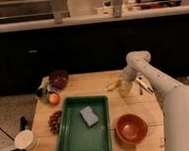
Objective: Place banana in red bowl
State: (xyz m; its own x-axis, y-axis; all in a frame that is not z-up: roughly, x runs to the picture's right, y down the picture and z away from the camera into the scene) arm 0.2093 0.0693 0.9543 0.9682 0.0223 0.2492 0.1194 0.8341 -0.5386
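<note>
Standing at the near-left corner of the pale wooden desk [96,83] is a round white cup [26,140]. Beyond it lie a knobbly cluster of dark red grapes [55,121], a smooth round orange fruit [53,98] and a deep maroon bowl [58,79] near the far edge. A rectangular green plastic tray [78,141] with raised rims fills the middle and holds a grey block-shaped sponge [89,115]. Bare wood lies open between the tray's far rim and the desk's back edge. The slim, curved pale-yellow banana [113,85] lies there, well apart from the glossy round red bowl [131,129] at the near edge. The gripper [125,90] sits at the banana's right end; whether it is spread or closed cannot be told. The smooth white arm [159,85] crosses the desk's right edge.
</note>
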